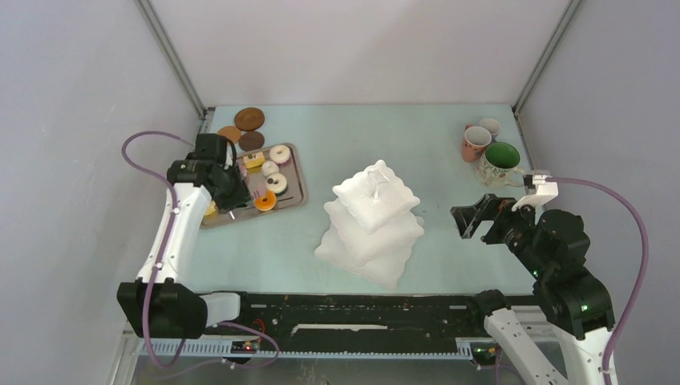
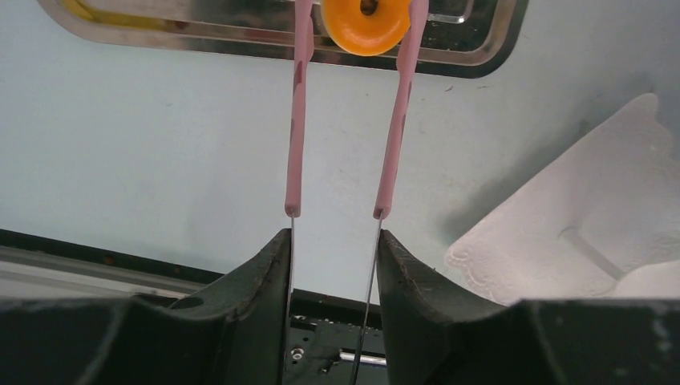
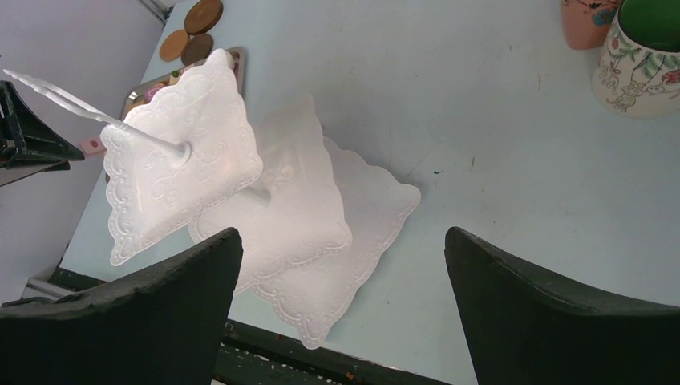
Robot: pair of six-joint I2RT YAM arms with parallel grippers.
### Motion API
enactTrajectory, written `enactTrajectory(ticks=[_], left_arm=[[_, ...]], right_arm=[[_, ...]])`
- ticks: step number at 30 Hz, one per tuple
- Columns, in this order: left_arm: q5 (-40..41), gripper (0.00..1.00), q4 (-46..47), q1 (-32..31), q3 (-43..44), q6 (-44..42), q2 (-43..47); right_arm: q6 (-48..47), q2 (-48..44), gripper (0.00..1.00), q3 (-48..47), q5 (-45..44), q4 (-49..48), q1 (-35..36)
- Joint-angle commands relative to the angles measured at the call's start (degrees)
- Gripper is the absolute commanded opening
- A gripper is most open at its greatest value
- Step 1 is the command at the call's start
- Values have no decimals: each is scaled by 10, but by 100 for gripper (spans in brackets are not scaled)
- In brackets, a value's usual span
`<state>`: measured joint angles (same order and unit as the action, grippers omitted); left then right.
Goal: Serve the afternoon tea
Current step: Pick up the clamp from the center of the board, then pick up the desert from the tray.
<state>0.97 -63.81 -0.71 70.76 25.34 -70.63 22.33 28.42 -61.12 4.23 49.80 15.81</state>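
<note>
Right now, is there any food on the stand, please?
No, all three tiers of the stand are bare in the right wrist view.

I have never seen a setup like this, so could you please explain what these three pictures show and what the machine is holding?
Two robot arms sit at a table's near edge. The overhead view shows both; the other two pictures come from cameras on each wrist. The left gripper squeezes pink tongs, whose tips reach for an orange ring biscuit in the metal tray of sweets. The right gripper is open and empty, facing the bare white three-tier stand. Three mugs stand far right, brown coasters far left.
</note>
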Motion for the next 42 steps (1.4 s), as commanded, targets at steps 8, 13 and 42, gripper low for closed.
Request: enactTrajectory(ticks=[8, 13, 42], left_arm=[[8, 43, -5, 21, 28, -71, -28], [1, 43, 8, 22, 28, -69, -42], [-105, 43, 54, 83, -25, -100, -72]], right_arm=[[-1, 17, 100, -8, 8, -37, 2], [0, 19, 100, -8, 10, -35, 2], [-9, 9, 100, -8, 3, -28, 3]])
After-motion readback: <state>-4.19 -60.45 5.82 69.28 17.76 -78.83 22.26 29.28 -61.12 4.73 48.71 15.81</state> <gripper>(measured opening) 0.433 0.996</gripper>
